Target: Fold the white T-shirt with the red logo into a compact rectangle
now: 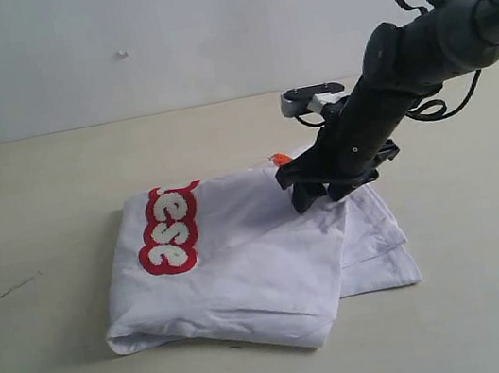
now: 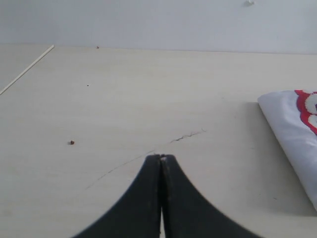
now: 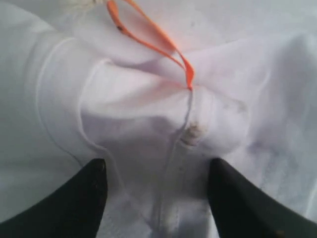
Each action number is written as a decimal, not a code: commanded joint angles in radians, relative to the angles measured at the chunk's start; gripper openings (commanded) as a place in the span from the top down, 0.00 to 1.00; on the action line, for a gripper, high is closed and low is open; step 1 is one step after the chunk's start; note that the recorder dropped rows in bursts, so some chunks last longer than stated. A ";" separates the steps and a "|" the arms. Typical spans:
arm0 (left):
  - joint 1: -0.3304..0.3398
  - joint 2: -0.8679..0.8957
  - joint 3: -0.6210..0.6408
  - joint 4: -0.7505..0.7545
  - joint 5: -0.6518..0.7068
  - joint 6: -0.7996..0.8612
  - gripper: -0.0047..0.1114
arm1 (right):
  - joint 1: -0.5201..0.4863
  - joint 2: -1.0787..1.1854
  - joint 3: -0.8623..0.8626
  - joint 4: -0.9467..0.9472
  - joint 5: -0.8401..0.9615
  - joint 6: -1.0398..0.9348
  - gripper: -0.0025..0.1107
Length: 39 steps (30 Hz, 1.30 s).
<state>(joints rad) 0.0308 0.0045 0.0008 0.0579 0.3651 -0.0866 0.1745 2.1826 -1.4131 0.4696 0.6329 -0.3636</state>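
The white T-shirt (image 1: 242,255) lies folded on the table, a second layer sticking out at its right side. The red logo (image 1: 168,229) runs along its left part, with only the letters "ese" showing. My right gripper (image 1: 314,197) stands open on the shirt's top right corner, next to the orange tag (image 1: 279,157). In the right wrist view its fingers (image 3: 86,198) straddle a raised ridge of the white T-shirt (image 3: 148,124) below the orange tag (image 3: 153,39). My left gripper (image 2: 161,157) is shut and empty, over bare table left of the T-shirt (image 2: 290,129) and the logo (image 2: 308,106).
The shirt lies on a pale beige table (image 1: 38,183) with a light wall behind. A thin crack (image 2: 188,134) and a small brown speck (image 2: 72,143) mark the tabletop near my left gripper. The table's edge (image 2: 27,69) runs off to the far left.
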 commanded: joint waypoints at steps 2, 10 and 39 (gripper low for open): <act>0.004 -0.005 -0.001 -0.002 -0.011 0.004 0.96 | -0.001 0.018 0.002 -0.021 0.050 0.002 0.48; 0.004 -0.005 -0.001 -0.002 -0.011 0.004 0.96 | 0.058 0.018 0.002 -0.003 0.050 -0.078 0.77; 0.004 -0.005 -0.001 -0.002 -0.011 0.004 0.96 | 0.081 -0.141 -0.002 -0.254 -0.001 0.071 0.72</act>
<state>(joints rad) 0.0308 0.0045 0.0008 0.0579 0.3651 -0.0866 0.2551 2.0529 -1.4150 0.2209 0.6398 -0.2919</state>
